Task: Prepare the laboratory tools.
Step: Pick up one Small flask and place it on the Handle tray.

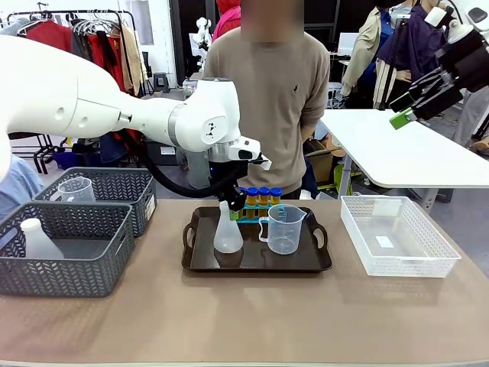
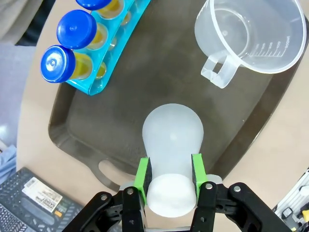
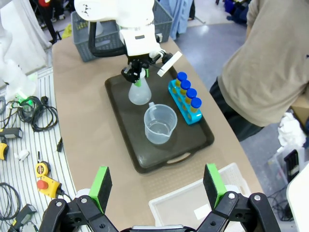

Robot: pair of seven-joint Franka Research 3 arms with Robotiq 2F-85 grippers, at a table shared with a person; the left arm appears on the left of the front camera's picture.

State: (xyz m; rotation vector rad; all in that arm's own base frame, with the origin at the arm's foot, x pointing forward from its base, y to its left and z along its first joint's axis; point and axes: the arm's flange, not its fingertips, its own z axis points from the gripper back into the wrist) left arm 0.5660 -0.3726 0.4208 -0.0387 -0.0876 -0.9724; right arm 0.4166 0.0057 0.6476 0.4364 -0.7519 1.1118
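Left gripper [image 2: 170, 180] is clamped on the neck of the conical flask [image 2: 172, 140]; green pads [image 2: 141, 175] are pressed against both sides of the neck. The flask is seen upright on the dark brown tray [image 1: 257, 260], at about 9 o'clock of the tray's floor in the front view. Its base appears to rest on the tray, though contact cannot be confirmed.

The graduated beaker [image 1: 283, 229] is placed at 3 o'clock from the flask, close beside it, handle turned toward the flask. The test tubes [image 1: 258, 198], blue-capped and held in a blue rack [image 2: 114, 50], are found at 12 o'clock on the tray, behind both vessels.

Right gripper [image 3: 157, 184] is held high above the white mesh basket [image 1: 397, 235], jaws spread wide, nothing between them.
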